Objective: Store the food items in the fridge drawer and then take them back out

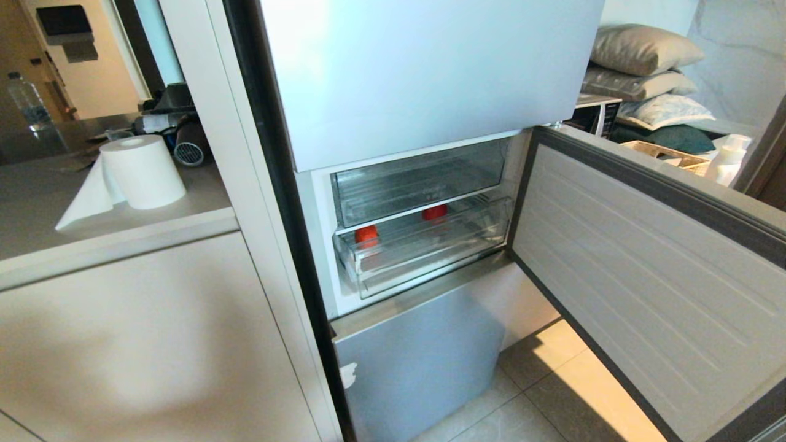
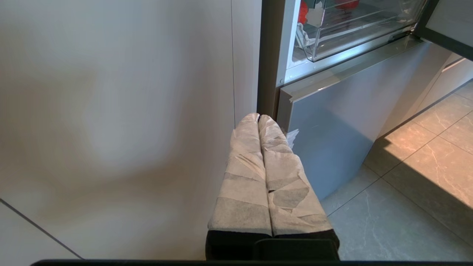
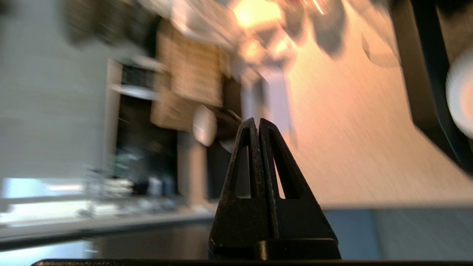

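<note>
Fridge drawer [image 1: 424,248]: pulled partly out below a similar clear bin [image 1: 417,181], fridge door [image 1: 651,276] swung wide at 3 o'clock.
Food items: two red lumps in the drawer, one [image 1: 366,234] at its 9 o'clock end, one [image 1: 435,212] further back toward 1 o'clock.
Left pincer [image 2: 258,117]: cloth-wrapped, pressed together, empty, low beside the cabinet panel.
Right pincer [image 3: 257,121]: pressed together, holding nothing, surroundings blurred.
Surface [image 1: 37,196]: paper roll [image 1: 141,172] at 9 o'clock.

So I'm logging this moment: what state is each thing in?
Grey fridge door: swung open.
Clear plastic fridge drawer: pulled partly out.
Two small red food items: lying in the drawer.
Cloth-wrapped left gripper: shut, empty.
Black right gripper: shut, empty.
</note>
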